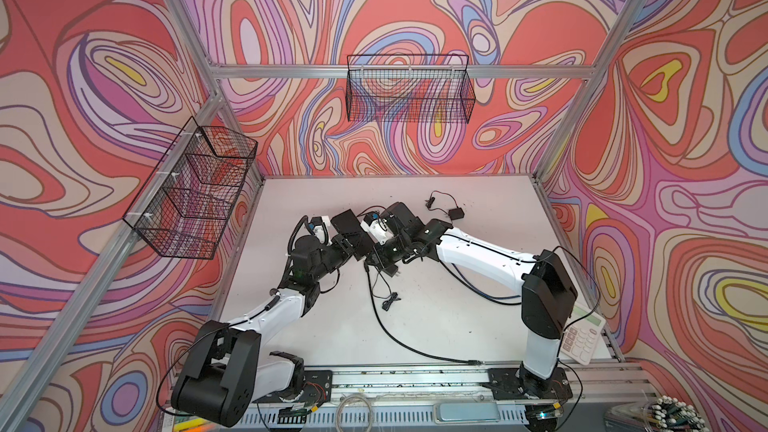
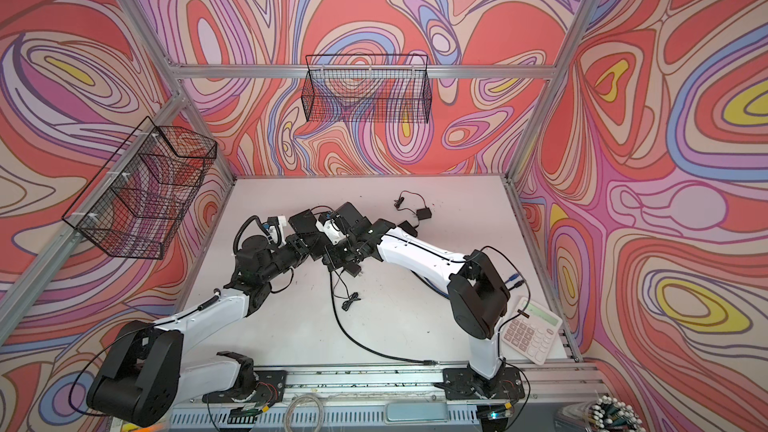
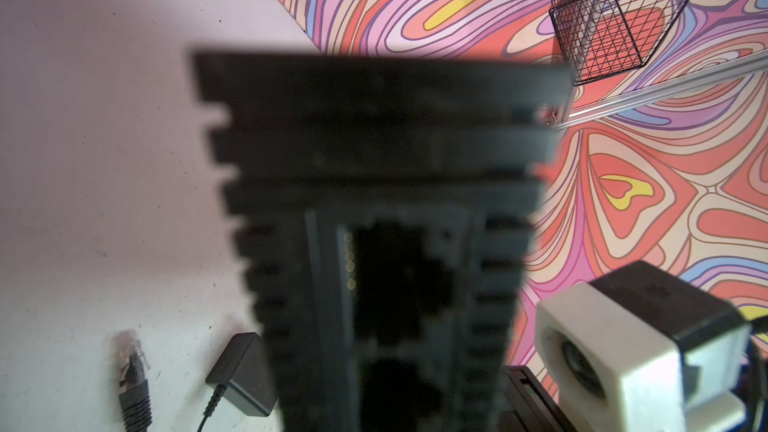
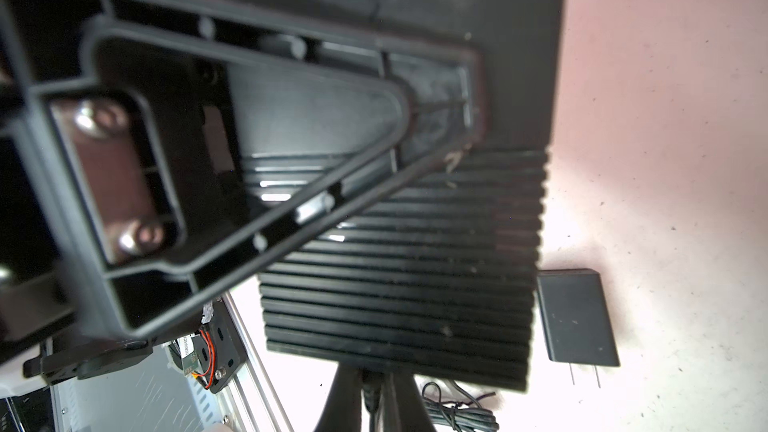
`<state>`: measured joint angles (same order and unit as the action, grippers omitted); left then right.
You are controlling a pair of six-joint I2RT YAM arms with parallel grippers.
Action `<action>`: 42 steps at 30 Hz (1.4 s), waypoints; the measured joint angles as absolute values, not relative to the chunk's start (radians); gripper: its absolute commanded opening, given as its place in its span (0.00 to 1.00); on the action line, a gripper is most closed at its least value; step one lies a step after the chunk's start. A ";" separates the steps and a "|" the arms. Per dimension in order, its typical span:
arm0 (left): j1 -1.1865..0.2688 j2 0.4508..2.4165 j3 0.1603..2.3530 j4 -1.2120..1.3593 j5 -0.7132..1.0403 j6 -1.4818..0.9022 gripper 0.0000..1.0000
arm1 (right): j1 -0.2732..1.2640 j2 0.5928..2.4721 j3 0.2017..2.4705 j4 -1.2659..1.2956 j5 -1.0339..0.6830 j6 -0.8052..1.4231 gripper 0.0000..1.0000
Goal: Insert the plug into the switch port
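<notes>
Two arms meet at centre of the tabletop (image 1: pixel 457 309). Jaws of the left gripper (image 1: pixel 353 241) clamp the switch (image 4: pixel 415 284), blurred in its wrist view. Jaws of the right gripper (image 4: pixel 370 403), cut off, pinch the plug (image 3: pixel 132 361) beside it, unclear in both top views.

Your white table (image 1: pixel 332 326) is speckled with dark specks. Far and a little right of the middle you have a small black adapter (image 1: pixel 456 213) with a thin looped cord. At the middle lies a pronged charger (image 1: pixel 391 271), with a bundled cord (image 1: pixel 390 300) just nearer, and a black cable (image 1: pixel 394 339) curves to the near edge. A calculator (image 1: pixel 582 336) sits at your near right corner
</notes>
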<state>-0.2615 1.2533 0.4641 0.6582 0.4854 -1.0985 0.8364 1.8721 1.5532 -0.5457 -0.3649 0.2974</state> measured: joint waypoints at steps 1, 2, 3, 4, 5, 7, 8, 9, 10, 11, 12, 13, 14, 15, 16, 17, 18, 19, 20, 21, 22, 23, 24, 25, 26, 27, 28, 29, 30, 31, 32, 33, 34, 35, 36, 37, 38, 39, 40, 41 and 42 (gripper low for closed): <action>-0.264 1.255 0.471 0.646 0.479 -1.092 0.21 | 0.836 1.871 1.546 -0.537 -0.361 0.297 0.07; -0.267 1.259 0.477 0.635 0.470 -1.086 0.21 | 0.836 1.869 1.535 -0.522 -0.356 0.298 0.08; -0.270 1.266 0.483 0.623 0.463 -1.082 0.21 | 0.836 1.864 1.515 -0.502 -0.350 0.298 0.10; -0.275 1.274 0.488 0.611 0.459 -1.079 0.21 | 0.836 1.858 1.493 -0.482 -0.345 0.299 0.13; -0.282 1.284 0.495 0.599 0.458 -1.076 0.21 | 0.836 1.851 1.471 -0.460 -0.337 0.301 0.16; -0.299 1.317 0.519 0.567 0.458 -1.076 0.21 | 0.835 1.826 1.415 -0.408 -0.324 0.309 0.21; -0.305 1.334 0.533 0.557 0.464 -1.074 0.21 | 0.834 1.809 1.387 -0.386 -0.313 0.313 0.24; -0.311 1.356 0.552 0.549 0.470 -1.073 0.21 | 0.833 1.790 1.358 -0.363 -0.304 0.316 0.27; -0.316 1.374 0.566 0.542 0.474 -1.073 0.20 | 0.831 1.771 1.333 -0.342 -0.294 0.322 0.33; -0.319 1.391 0.577 0.538 0.477 -1.072 0.21 | 0.830 1.751 1.312 -0.327 -0.286 0.327 0.37; -0.320 1.411 0.588 0.533 0.477 -1.073 0.21 | 0.828 1.727 1.291 -0.308 -0.281 0.332 0.42; -0.321 1.431 0.595 0.527 0.480 -1.073 0.21 | 0.827 1.703 1.273 -0.289 -0.275 0.335 0.44; -0.322 1.449 0.599 0.523 0.483 -1.073 0.22 | 0.827 1.683 1.258 -0.274 -0.273 0.335 0.46; -0.322 1.469 0.603 0.519 0.486 -1.074 0.22 | 0.827 1.651 1.231 -0.250 -0.268 0.341 0.50; -0.323 1.492 0.607 0.519 0.489 -1.076 0.22 | 0.827 1.620 1.201 -0.234 -0.264 0.347 0.52; -0.323 1.512 0.609 0.521 0.491 -1.079 0.22 | 0.826 1.592 1.171 -0.223 -0.258 0.353 0.54; -0.323 1.534 0.612 0.524 0.492 -1.084 0.22 | 0.826 1.559 1.132 -0.217 -0.252 0.360 0.55; -0.324 1.558 0.615 0.529 0.493 -1.090 0.22 | 0.826 1.534 1.100 -0.217 -0.244 0.366 0.56; -0.325 1.581 0.619 0.536 0.493 -1.096 0.22 | 0.826 1.514 1.073 -0.217 -0.237 0.373 0.57; -0.328 1.606 0.626 0.542 0.493 -1.103 0.22 | 0.826 1.494 1.041 -0.218 -0.226 0.381 0.59; -0.332 1.631 0.634 0.551 0.494 -1.110 0.22 | 0.826 1.479 1.016 -0.222 -0.215 0.386 0.59; -0.337 1.650 0.642 0.556 0.494 -1.116 0.22 | 0.826 1.467 0.994 -0.225 -0.203 0.390 0.60; -0.343 1.670 0.648 0.568 0.493 -1.124 0.22 | 0.826 1.456 0.974 -0.234 -0.191 0.395 0.61; -0.350 1.686 0.653 0.580 0.493 -1.132 0.22 | 0.826 1.448 0.962 -0.242 -0.179 0.400 0.61; -0.361 1.703 0.655 0.597 0.491 -1.142 0.22 | 0.826 1.441 0.951 -0.255 -0.165 0.403 0.61; -0.370 1.717 0.655 0.614 0.490 -1.154 0.22 | 0.826 1.439 0.945 -0.262 -0.149 0.407 0.62; -0.378 1.728 0.654 0.629 0.490 -1.166 0.22 | 0.826 1.439 0.943 -0.268 -0.138 0.410 0.62; -0.386 1.737 0.652 0.646 0.489 -1.176 0.22 | 0.825 1.439 0.941 -0.274 -0.127 0.413 0.63; -0.392 1.741 0.647 0.660 0.490 -1.188 0.22 | 0.823 1.439 0.939 -0.278 -0.118 0.413 0.63; -0.398 1.741 0.641 0.672 0.490 -1.195 0.23 | 0.821 1.439 0.936 -0.279 -0.112 0.414 0.63; -0.402 1.740 0.631 0.687 0.489 -1.203 0.22 | 0.818 1.439 0.934 -0.281 -0.109 0.415 0.63; -0.403 1.736 0.620 0.694 0.488 -1.208 0.22 | 0.814 1.439 0.931 -0.282 -0.106 0.416 0.63; -0.403 1.728 0.609 0.692 0.486 -1.209 0.22 | 0.810 1.439 0.930 -0.285 -0.104 0.417 0.63; -0.403 1.714 0.593 0.689 0.480 -1.209 0.22 | 0.806 1.442 0.930 -0.285 -0.102 0.418 0.63; -0.403 1.692 0.574 0.680 0.474 -1.208 0.22 | 0.804 1.444 0.930 -0.284 -0.101 0.419 0.63; -0.403 1.668 0.556 0.671 0.468 -1.208 0.22 | 0.801 1.447 0.930 -0.284 -0.101 0.419 0.63; -0.403 1.631 0.535 0.653 0.459 -1.205 0.22 | 0.800 1.452 0.930 -0.284 -0.101 0.420 0.63; -0.403 1.594 0.516 0.639 0.450 -1.200 0.22 | 0.799 1.457 0.930 -0.284 -0.101 0.421 0.63; -0.403 1.559 0.500 0.619 0.443 -1.196 0.22 | 0.799 1.463 0.930 -0.284 -0.101 0.421 0.63; -0.403 1.518 0.486 0.588 0.434 -1.187 0.22 | 0.799 1.470 0.930 -0.283 -0.101 0.421 0.63; -0.403 1.486 0.481 0.553 0.423 -1.175 0.22 | 0.799 1.477 0.930 -0.282 -0.101 0.421 0.64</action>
